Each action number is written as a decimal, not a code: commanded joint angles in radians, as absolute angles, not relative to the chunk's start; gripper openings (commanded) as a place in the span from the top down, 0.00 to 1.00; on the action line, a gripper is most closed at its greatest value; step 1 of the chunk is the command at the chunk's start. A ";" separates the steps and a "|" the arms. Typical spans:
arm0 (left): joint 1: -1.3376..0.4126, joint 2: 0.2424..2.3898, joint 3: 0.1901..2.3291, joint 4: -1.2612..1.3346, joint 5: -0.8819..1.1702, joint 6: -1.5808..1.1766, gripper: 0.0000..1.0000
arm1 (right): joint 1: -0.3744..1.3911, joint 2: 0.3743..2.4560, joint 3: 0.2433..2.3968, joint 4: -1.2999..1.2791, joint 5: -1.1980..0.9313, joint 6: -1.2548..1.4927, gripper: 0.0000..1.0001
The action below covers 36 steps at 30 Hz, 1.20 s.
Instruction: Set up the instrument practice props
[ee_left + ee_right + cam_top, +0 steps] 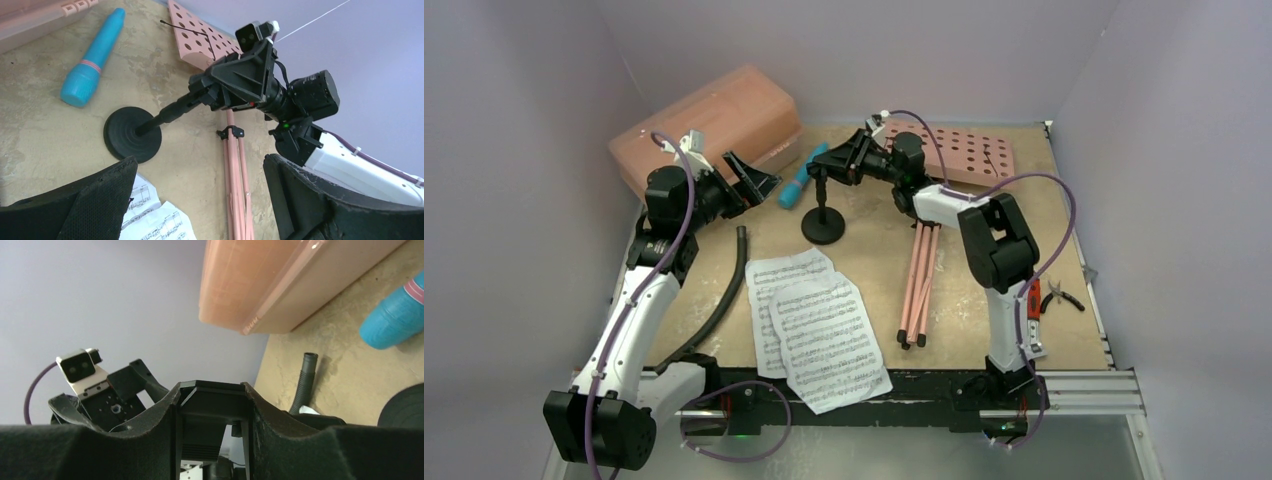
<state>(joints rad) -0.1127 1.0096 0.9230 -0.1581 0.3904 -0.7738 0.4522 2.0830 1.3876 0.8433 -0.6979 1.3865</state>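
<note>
Right gripper: the right gripper [200, 95] is closed around the head of the mic stand [823, 225]. Its wrist view shows both fingers [125, 440] flanking a black block wedged between them.
Mic stand: round base down on the counter [874, 260], mid-table, pole rising into that grip. From above it looks upright, though I can't tell whether the base sits fully flat.
Left gripper: the left gripper [754, 175] hangs with its jaws spread wide and nothing in them, over the counter beside the pink case [714, 120].
Microphone: the cyan microphone [801, 178] lies on its side just left of the mic stand, between the stand and the case, and nothing is touching it.
Music stand: the music stand [964, 152] lies flat, its perforated desk at the far right and its folded legs pointing toward the arms. It is not erected yet.
Sheet music: two sheet-music pages [824, 335] overlap at the near edge, well apart from the desk.
Step in hand: I'd call this steadying or placing the mic stand, so the microphone can go into its holder.
How to do it well: keep the hold firm on the head and press the base flat. Don't drag it sideways into the microphone or the folded legs. The free gripper should take the microphone around its slim handle, lift clear, then come down into the holder while the stand is braced.
Watch for: a top-heavy stand tipping if the hold is let go too soon, and the black hose [724, 300] lying close to the left arm's path.
</note>
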 commanded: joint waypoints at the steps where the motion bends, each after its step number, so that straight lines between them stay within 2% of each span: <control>1: -0.117 1.003 0.962 -0.160 0.391 -0.757 0.04 | 0.467 2.124 1.537 0.960 -0.727 1.460 0.81; 2: -0.117 1.002 0.963 -0.161 0.389 -0.756 0.04 | 0.471 2.139 1.562 0.951 -0.732 1.462 0.79; 5: -0.118 1.001 0.965 -0.162 0.382 -0.755 0.04 | 0.479 2.169 1.595 0.931 -0.748 1.461 0.63; 12: -0.117 1.021 1.032 -0.217 0.369 -0.712 0.04 | 0.473 2.138 1.558 0.818 -0.780 1.363 0.36; 13: -0.117 1.024 1.041 -0.222 0.368 -0.707 0.04 | 0.472 2.126 1.558 0.779 -0.776 1.333 0.28; 15: -0.117 1.026 1.055 -0.226 0.368 -0.701 0.04 | 0.468 2.093 1.561 0.692 -0.760 1.267 0.04; 27: -0.117 1.042 1.140 -0.256 0.333 -0.695 0.04 | 0.400 1.852 1.589 0.076 -0.535 0.814 0.02; 36: -0.164 1.086 1.121 -0.198 0.376 -0.829 0.06 | 0.348 1.640 1.446 -0.253 -0.314 0.545 0.02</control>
<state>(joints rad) -0.1215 1.0714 1.1000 -0.2539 0.3523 -0.7582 0.3656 1.7248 1.5124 -0.0578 -0.4461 0.7128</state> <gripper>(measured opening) 0.945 0.980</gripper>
